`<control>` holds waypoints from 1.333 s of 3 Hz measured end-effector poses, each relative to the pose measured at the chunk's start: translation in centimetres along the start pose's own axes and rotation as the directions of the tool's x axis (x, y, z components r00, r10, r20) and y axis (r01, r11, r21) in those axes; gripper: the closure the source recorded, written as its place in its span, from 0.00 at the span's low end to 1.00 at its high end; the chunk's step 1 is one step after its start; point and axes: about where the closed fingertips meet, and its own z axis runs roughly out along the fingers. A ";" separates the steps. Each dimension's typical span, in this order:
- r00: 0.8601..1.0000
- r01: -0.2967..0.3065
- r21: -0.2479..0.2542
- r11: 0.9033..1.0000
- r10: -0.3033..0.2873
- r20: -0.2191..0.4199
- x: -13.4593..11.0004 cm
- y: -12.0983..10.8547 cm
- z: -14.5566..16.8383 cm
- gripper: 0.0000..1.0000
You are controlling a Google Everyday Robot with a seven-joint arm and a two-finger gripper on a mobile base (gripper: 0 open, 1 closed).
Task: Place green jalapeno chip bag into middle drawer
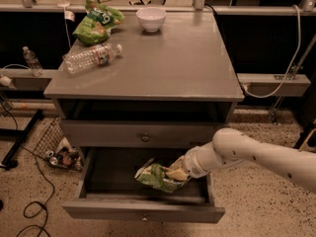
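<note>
The green jalapeno chip bag [154, 176] is pale yellow-green with a silvery torn mouth. It hangs tilted inside the open middle drawer [143, 212], just above its dark floor. My gripper [176, 173] reaches in from the right on a white arm and is shut on the bag's right end. The drawer is pulled far out, and its side walls and small front knob show.
A shut drawer front with a dark knob [144, 137] sits above the open one. On the cabinet top lie a brighter green bag [97, 22], a plastic water bottle [91, 57] and a white bowl [151, 19]. A wire basket of clutter [58, 151] and cables sit on the floor to the left.
</note>
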 end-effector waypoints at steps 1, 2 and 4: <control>1.000 0.007 -0.012 1.000 -0.007 -0.002 0.0 0.3 0.1 0.74; 1.000 0.007 -0.015 1.000 -0.007 -0.002 0.0 0.4 0.2 0.50; 1.000 0.009 -0.022 1.000 -0.009 -0.003 0.0 0.6 0.5 0.04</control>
